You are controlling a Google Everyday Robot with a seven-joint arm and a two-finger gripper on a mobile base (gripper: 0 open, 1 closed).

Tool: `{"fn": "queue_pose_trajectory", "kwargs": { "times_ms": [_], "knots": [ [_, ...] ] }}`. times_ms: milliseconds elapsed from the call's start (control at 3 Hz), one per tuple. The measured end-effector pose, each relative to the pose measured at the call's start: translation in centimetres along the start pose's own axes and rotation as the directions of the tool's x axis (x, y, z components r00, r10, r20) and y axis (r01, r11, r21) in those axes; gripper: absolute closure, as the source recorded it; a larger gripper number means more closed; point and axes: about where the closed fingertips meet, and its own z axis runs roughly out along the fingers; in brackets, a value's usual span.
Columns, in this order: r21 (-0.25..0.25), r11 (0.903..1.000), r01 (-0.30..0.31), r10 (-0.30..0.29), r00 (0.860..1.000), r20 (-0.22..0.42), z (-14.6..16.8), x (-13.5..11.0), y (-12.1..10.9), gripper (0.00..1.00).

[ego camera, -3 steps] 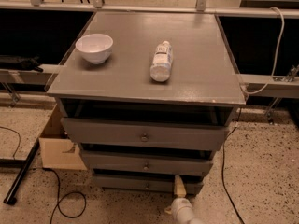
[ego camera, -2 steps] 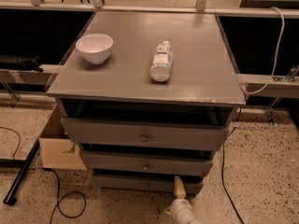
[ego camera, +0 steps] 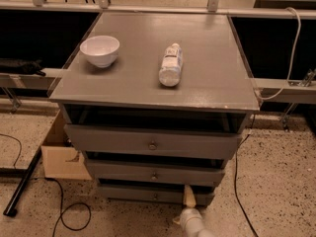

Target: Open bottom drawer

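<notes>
The bottom drawer (ego camera: 133, 193) is the lowest and slimmest of three grey fronts on a grey cabinet, with a small round knob (ego camera: 156, 197) at its centre. It stands slightly out from the cabinet, with a dark gap above it. My gripper (ego camera: 188, 199) comes up from the lower edge of the camera view on a white arm (ego camera: 191, 222). It rests against the drawer front's right part, to the right of the knob.
A middle drawer (ego camera: 155, 172) and a top drawer (ego camera: 152, 142) also stand partly out. A white bowl (ego camera: 99, 50) and a lying plastic bottle (ego camera: 171, 64) sit on the cabinet top (ego camera: 212, 58). A cardboard box (ego camera: 61, 157), a black pole (ego camera: 22, 184) and cables (ego camera: 69, 216) lie on the floor at left.
</notes>
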Motion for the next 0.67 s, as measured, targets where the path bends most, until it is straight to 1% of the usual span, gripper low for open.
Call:
{"fn": "queue_pose_trajectory", "kwargs": {
  "times_ms": [333,667],
  "knots": [
    [0.002,0.9998,-0.019,0.019,0.999,-0.038,1.53,1.2,-0.43,0.0],
    [0.002,0.9998,-0.019,0.019,0.999,-0.038,1.18,1.2,-0.22,0.0]
  ]
}}
